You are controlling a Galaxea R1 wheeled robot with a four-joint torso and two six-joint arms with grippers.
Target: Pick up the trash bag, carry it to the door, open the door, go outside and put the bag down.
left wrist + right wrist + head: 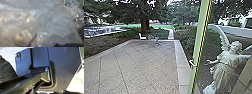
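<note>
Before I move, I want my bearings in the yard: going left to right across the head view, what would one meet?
White chair → narrow pale path → door edge → statue.

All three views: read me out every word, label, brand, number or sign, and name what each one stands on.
There are none that can be read.
Trash bag: creases and glints, no legible lettering.
Green door edge: no legible sign or number.
Pale winged statue: no legible inscription.
Robot's own dark plate: no legible brand or label.
</note>
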